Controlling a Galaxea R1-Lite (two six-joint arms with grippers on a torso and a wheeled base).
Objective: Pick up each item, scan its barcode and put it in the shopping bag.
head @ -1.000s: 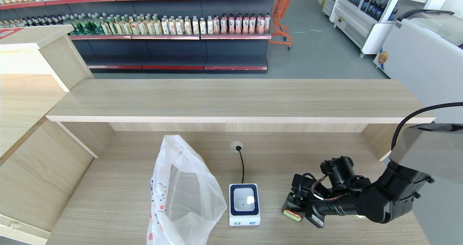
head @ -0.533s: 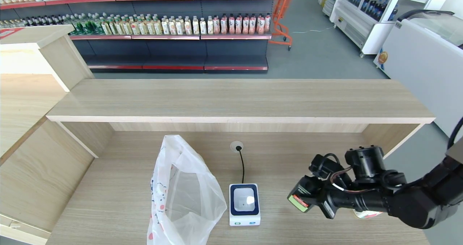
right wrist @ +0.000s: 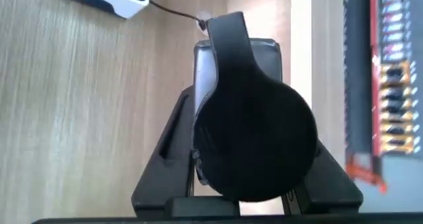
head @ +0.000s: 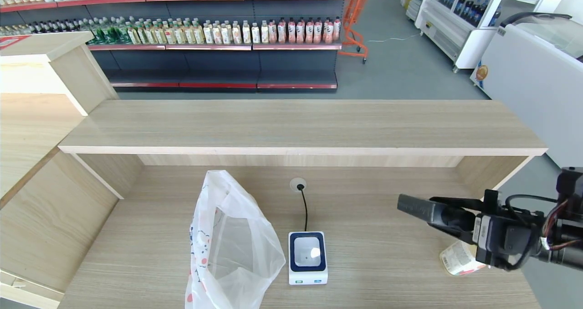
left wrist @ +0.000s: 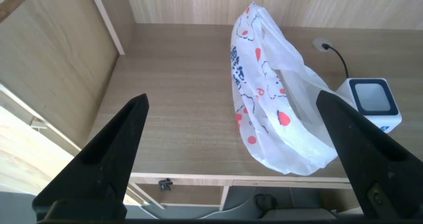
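early stage: right gripper (head: pixel 437 208) clamps a dark item (right wrist: pixel 254 131) above the counter (head: pixel 387 263), right of the scanner (head: pixel 308 257), seemingly unscanned; second item (head: pixel 457 259) lies there; bag (head: pixel 232 245) looks empty; left gripper (left wrist: pixel 231 108) spread, empty.

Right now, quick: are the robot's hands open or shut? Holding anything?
Left gripper: open, holding nothing.
Right gripper: closed on a black item.
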